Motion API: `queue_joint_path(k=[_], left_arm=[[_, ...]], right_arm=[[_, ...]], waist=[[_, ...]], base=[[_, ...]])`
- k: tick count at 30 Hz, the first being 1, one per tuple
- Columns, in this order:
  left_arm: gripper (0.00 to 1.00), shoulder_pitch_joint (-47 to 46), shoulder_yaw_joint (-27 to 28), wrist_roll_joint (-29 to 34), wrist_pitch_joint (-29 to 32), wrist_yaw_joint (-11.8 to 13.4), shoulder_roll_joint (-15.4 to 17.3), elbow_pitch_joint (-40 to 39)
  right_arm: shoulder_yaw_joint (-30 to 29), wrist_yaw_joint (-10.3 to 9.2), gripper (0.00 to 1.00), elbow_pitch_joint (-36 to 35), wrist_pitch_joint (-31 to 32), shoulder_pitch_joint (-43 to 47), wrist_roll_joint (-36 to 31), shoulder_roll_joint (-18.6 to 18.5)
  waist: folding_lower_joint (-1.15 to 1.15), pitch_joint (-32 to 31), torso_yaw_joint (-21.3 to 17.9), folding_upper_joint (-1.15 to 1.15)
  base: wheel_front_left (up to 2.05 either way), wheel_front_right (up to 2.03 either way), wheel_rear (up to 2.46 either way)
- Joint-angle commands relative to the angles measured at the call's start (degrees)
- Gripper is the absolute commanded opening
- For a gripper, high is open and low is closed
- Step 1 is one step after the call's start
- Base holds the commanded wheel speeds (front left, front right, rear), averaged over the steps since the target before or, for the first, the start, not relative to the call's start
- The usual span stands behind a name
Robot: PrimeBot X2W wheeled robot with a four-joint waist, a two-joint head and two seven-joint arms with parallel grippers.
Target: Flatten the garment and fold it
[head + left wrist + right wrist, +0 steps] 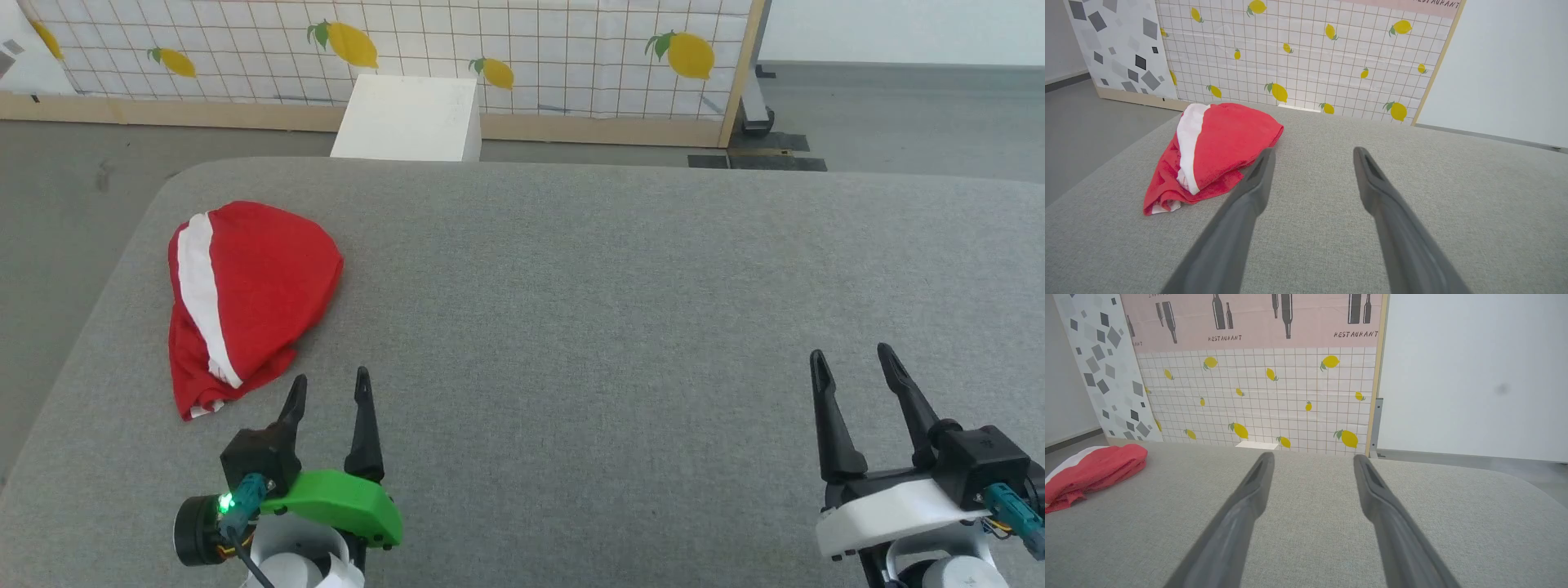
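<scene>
Both jaw pairs stand fully spread, holding nothing. Left gripper (331, 376) sits just short of the garment (261, 278), bunched toward the far-left corner of the padded table (571, 286); right gripper (851, 353) is well apart. Recommended: pinch an outer hem, draw it centreward, then spread.

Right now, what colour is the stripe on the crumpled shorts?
White, on the red shorts; the stripe shows best in the head view.
</scene>
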Motion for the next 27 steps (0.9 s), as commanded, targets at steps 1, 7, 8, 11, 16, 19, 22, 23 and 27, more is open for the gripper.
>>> queue_joint_path(k=[1, 7, 8, 11, 16, 19, 22, 23, 27], left_arm=[[1.00, -1.1, -0.2, -0.7, -0.6, 0.4, 0.4, 0.4], [1.00, -1.6, -0.9, -1.3, -1.3, 0.5, 0.4, 1.2], [1.00, -1.8, -1.1, -1.5, -1.4, 0.5, 0.4, 1.4], [1.00, -2.3, -1.5, -1.8, -1.8, 0.6, 0.3, 1.8], [1.00, -2.8, -2.0, -2.1, -2.4, 0.9, 0.4, 2.6], [1.00, -2.8, -1.8, -2.4, -2.7, 1.3, 0.8, 2.9], [1.00, -2.8, -1.7, -2.7, -3.1, 1.6, 1.0, 3.2], [1.00, -2.8, -1.8, -2.8, -3.2, 1.6, 1.1, 3.3], [1.00, -2.5, -1.8, -2.8, -3.3, 1.7, 1.3, 3.4]], right_arm=[[-0.2, -0.08, 1.00, 0.2, -0.7, -1.3, 0.5, 0.1], [-0.8, -0.08, 1.00, 0.2, -1.4, -1.1, 0.6, 0.1], [-1.0, -0.09, 1.00, 0.2, -1.5, -1.0, 0.5, 0.1], [-1.5, -0.09, 1.00, 0.2, -1.8, -0.7, 0.4, 0.2], [-2.3, -0.09, 1.00, 0.2, -2.4, -0.4, 0.5, 0.2], [-2.0, -0.09, 1.00, 0.3, -2.8, -0.5, 0.9, 0.2], [-1.8, -0.10, 1.00, 0.4, -3.2, -0.6, 1.3, 0.2], [-1.7, -0.10, 1.00, 0.4, -3.3, -0.5, 1.3, 0.2], [-1.6, -0.10, 1.00, 0.6, -3.3, -0.4, 1.5, 0.2]], waist=[[0.00, 0.1, 0.1, 0.00], [0.00, 0.2, 0.9, 0.00], [0.00, 0.3, 1.4, 0.00], [0.00, 0.3, 3.4, 0.00], [0.00, 0.3, 9.4, 0.00], [0.00, 0.3, 13.2, 0.00], [0.00, 0.2, 17.7, 0.00], [0.00, 0.2, 19.0, 0.00], [0.00, -0.1, 24.5, 0.00]], base=[[0.00, 0.00, 0.00], [0.00, 0.00, 0.00], [0.00, 0.00, 0.00], [0.00, 0.00, 0.00], [0.00, 0.00, 0.00], [0.00, 0.00, 0.00], [0.00, 0.00, 0.00], [0.00, 0.00, 0.00], [0.00, 0.00, 0.00]])
